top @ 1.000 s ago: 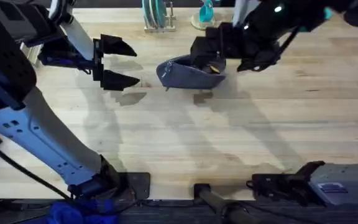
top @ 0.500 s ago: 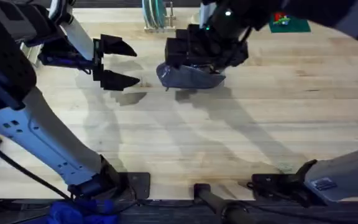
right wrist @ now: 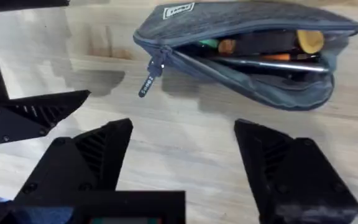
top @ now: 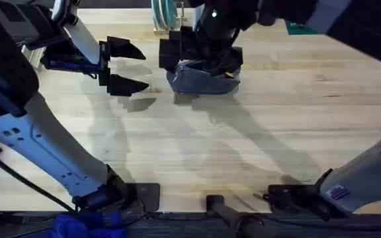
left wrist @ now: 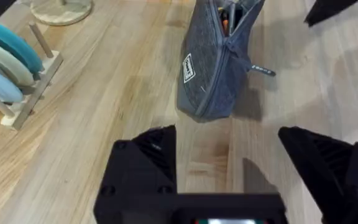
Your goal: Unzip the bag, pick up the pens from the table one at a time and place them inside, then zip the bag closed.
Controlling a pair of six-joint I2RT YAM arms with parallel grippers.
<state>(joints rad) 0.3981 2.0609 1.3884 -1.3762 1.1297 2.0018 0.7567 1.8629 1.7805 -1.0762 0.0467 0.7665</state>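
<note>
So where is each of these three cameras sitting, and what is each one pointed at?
Overhead: fixed above the arms' bases, looking down and forward over the table; both arms show, the left tool open beside the bag, the right tool over it.
Left wrist: rides the left arm, facing the bag end-on; its own black fingers show.
Right wrist: rides the right arm, looking onto the open bag and the items inside; its own spread fingers show.
Shared: all see the bag; both wrist views catch the zipper pull.

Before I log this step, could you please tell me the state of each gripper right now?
Left gripper: open, holding nothing.
Right gripper: open, holding nothing, beside the unzipped blue-grey fabric pouch.
</note>
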